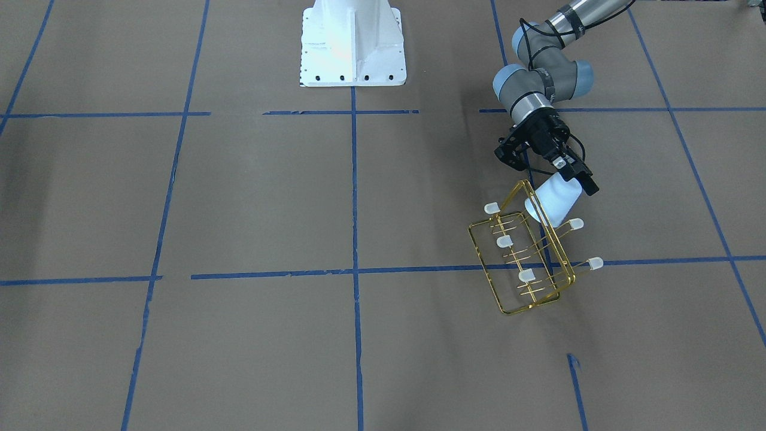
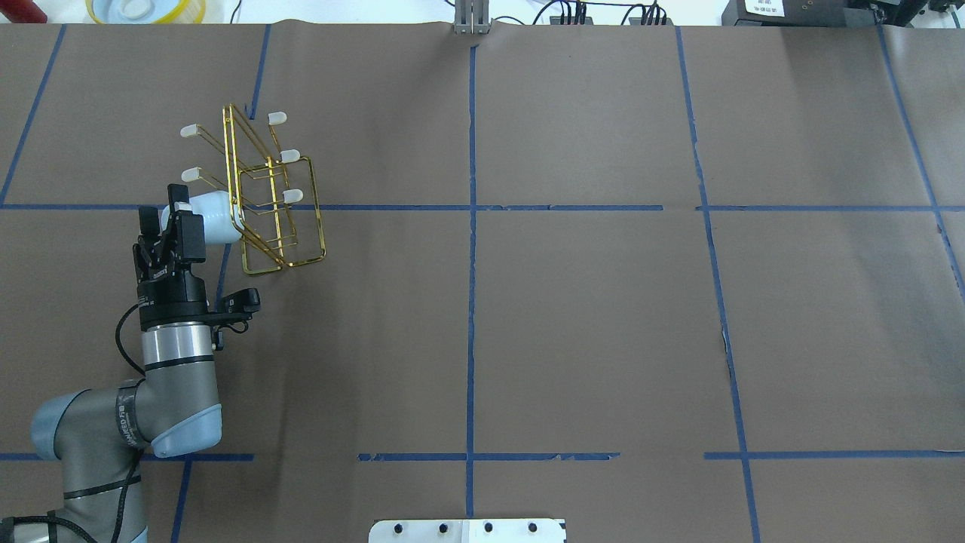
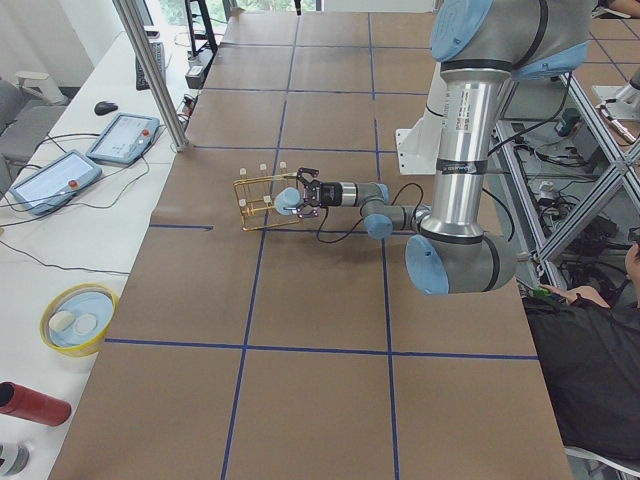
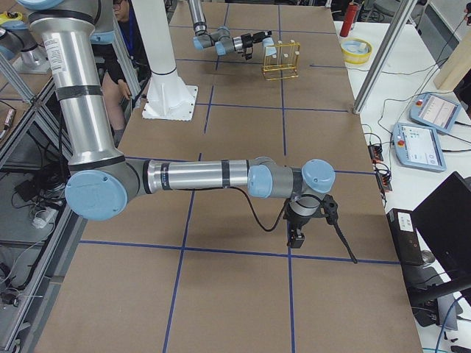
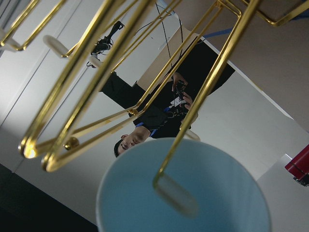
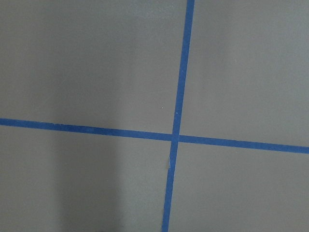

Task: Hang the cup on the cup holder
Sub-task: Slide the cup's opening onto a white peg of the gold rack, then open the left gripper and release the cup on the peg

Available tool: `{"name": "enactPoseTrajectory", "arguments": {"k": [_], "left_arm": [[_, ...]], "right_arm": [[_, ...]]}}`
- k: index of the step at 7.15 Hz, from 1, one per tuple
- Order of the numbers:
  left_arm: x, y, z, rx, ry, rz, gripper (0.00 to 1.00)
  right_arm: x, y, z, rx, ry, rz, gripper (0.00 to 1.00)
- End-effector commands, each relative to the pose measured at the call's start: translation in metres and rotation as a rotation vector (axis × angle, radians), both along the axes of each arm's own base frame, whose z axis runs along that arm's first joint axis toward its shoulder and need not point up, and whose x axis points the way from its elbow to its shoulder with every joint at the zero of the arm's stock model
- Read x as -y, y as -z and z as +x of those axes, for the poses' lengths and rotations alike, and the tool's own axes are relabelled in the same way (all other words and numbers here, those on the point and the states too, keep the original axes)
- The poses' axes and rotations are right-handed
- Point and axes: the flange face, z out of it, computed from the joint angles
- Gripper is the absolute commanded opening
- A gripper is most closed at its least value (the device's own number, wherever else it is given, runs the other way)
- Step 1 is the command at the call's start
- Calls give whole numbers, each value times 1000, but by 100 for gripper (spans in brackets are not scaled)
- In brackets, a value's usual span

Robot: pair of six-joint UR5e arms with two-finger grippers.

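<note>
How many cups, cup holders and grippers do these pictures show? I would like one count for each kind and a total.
cup: 1
cup holder: 1
grippers: 2, the left gripper and the right gripper
Total: 4

Overhead from behind, front opposite, both showing cup holder (image 2: 260, 197)

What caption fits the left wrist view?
Pale-blue cup, mouth toward camera, a capped prong of the gold cup holder inside its rim.
</note>
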Motion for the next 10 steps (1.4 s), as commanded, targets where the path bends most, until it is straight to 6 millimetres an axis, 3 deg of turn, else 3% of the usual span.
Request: {"name": "enactPoseTrajectory", "arguments": {"k": [1,3,4,6,7,10], "left_arm": [[0,1,0,-4,0,1,100],[1,1,-10,-53,7,17,100],[-3,-1,-24,-91,6,29,100],[-19,-7,-75,-211,4,67,100],[-26,-17,-95,-340,-5,104,100],[-34,-37,-118,-914,-37,177,100]], "right_arm": [[0,0,0,0,-1,-2,100],[0,0,0,0,-1,-2,100],[0,0,0,0,0,-1,100],[0,0,-1,0,1,-2,100],[0,0,0,0,0,-1,100],[0,0,0,0,0,-1,100]]}}
